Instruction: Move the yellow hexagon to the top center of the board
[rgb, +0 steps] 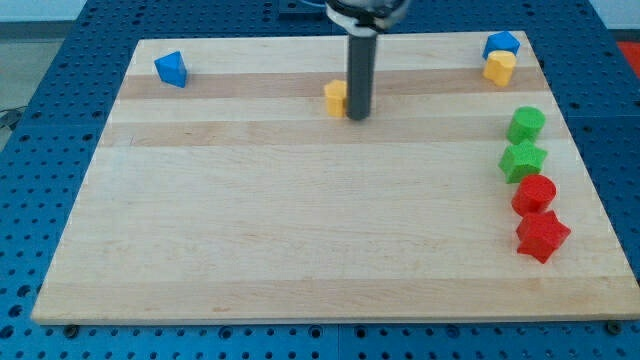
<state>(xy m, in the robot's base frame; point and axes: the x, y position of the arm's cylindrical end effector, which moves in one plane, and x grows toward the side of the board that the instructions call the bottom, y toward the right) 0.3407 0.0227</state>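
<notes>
A yellow block (335, 98), its shape partly hidden by the rod, sits near the view's top centre of the wooden board (300, 220). My tip (357, 116) rests just to the right of this block, touching or nearly touching it. A second yellow block (499, 68), which looks like a heart, sits at the view's top right, right below a blue block (501, 44).
A blue triangle-like block (171, 69) lies at the view's top left. Along the right edge stand a green round block (526, 124), a green star-like block (522, 160), a red round block (534, 193) and a red star-like block (541, 236).
</notes>
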